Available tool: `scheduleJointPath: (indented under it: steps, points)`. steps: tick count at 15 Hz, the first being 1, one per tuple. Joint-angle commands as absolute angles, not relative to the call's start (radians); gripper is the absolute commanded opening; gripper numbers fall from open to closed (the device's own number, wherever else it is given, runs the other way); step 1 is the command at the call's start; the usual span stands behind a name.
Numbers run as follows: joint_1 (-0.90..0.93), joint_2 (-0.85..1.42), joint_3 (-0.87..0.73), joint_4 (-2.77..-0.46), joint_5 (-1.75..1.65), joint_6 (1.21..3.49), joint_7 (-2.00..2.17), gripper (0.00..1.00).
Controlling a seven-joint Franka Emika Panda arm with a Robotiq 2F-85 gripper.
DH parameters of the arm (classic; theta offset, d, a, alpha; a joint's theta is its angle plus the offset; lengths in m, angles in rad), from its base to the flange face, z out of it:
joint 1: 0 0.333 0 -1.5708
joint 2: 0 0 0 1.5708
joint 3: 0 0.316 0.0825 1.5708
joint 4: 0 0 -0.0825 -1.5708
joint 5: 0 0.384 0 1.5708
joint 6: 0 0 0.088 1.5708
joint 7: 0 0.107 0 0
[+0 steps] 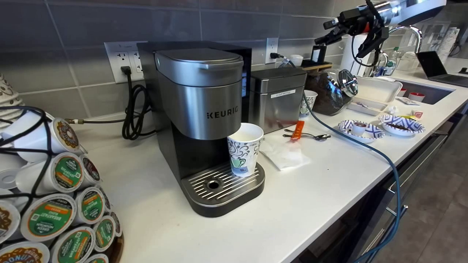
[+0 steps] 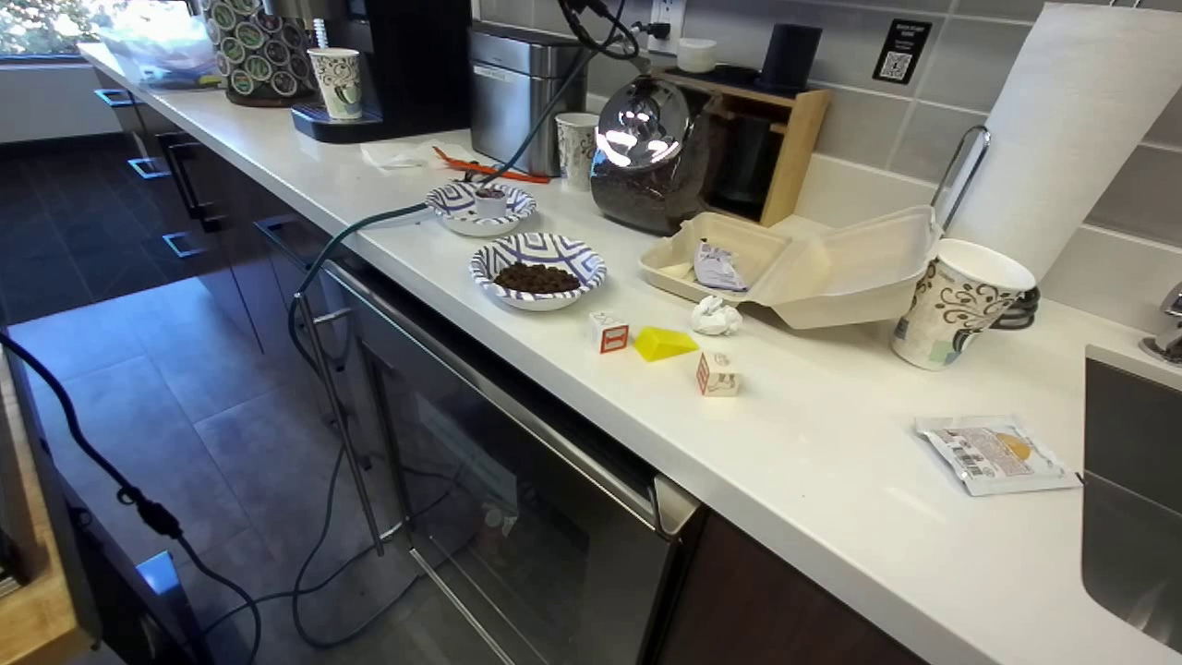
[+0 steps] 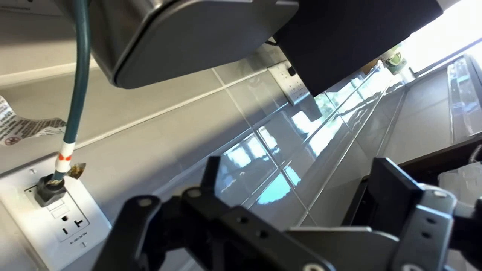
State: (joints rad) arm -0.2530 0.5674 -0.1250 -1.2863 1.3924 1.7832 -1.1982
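Note:
My black gripper [image 1: 338, 48] is raised above the far part of the counter in an exterior view. In the wrist view the gripper [image 3: 301, 177] is open, its fingers wide apart with only tiled wall behind the gap. It touches nothing. Beyond it in the wrist view are a steel bin [image 3: 188, 41], a dark machine side [image 3: 350, 37] and an outlet [image 3: 56, 222] with a plugged cord [image 3: 77, 86]. Below and near it in an exterior view stand a tilted jar [image 1: 325, 95] with a shiny lid and a black holder [image 1: 319, 54] on a wooden stand.
A Keurig coffee maker [image 1: 204, 102] bears a patterned paper cup [image 1: 244, 153]. Pods [image 1: 69, 171] fill a wire rack. A blue-green cord [image 1: 360, 140] crosses the counter. Two bowls [image 2: 434, 199], an opened takeout box [image 2: 850, 286], small blocks [image 2: 609, 332], a paper-towel roll [image 2: 1062, 120] and a sink [image 2: 1131, 462] stand along it.

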Motion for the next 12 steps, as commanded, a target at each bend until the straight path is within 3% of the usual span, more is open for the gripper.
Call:
scheduleJointPath:
  steps: [1, 7, 12]
  points:
    - [-0.247, 0.415, -0.113, -1.523, 1.421, 1.893, -1.279, 1.00]
    - [-0.231, 0.228, -0.125, -1.795, 1.525, 2.066, -1.479, 1.00]
    - [-0.241, 0.058, -0.162, -2.041, 1.612, 2.063, -1.712, 1.00]
